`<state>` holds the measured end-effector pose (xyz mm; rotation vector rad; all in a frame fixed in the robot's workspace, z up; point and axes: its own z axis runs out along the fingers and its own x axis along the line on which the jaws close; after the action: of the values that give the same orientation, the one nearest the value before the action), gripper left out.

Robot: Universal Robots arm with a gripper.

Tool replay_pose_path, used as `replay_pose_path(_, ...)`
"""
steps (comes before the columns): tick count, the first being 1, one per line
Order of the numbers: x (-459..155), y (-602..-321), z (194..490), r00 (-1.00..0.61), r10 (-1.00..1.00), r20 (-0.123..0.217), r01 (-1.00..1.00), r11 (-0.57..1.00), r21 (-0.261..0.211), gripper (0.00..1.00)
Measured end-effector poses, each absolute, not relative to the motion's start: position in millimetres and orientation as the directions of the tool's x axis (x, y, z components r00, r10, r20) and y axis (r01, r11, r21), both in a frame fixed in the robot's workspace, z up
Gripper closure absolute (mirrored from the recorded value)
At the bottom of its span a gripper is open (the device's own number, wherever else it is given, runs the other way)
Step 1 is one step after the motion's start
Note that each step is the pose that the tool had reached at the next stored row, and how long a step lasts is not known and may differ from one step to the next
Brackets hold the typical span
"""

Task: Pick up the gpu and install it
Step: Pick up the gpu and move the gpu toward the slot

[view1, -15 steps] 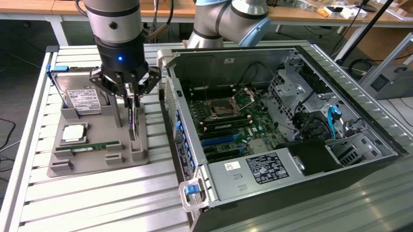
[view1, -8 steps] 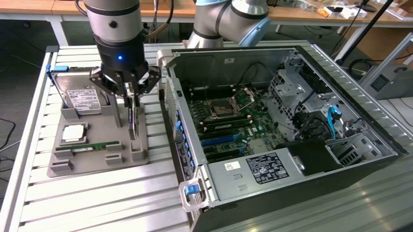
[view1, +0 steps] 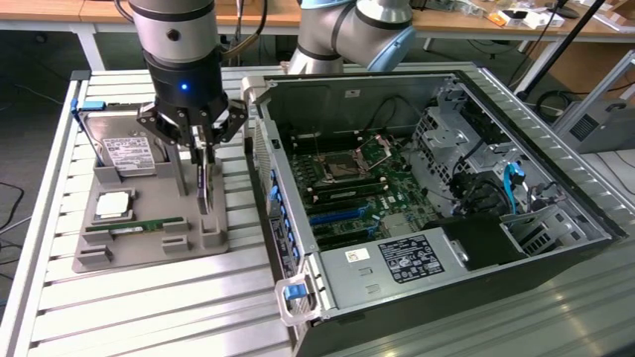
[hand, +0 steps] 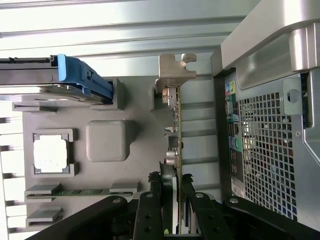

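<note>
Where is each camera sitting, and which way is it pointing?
Exterior view: off the arm, raised, looking down at the grey tray and open computer case; the arm and fingers show.
Wrist view: on the wrist, looking along its fingers at the upright gpu.
Shared: gpu, tray, case, and fingers closed on the gpu.

Looking at a silver table of long bars. Holding up a flat grey tray on the exterior view's left and a big open computer box just beside it.
</note>
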<state>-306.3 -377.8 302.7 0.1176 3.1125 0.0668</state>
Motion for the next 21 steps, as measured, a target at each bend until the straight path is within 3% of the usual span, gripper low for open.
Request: replay_pose_path(21,-306.3,-377.7,308.6,-0.997,0.076,-0.025,0.075,0.996,0.044,0.73)
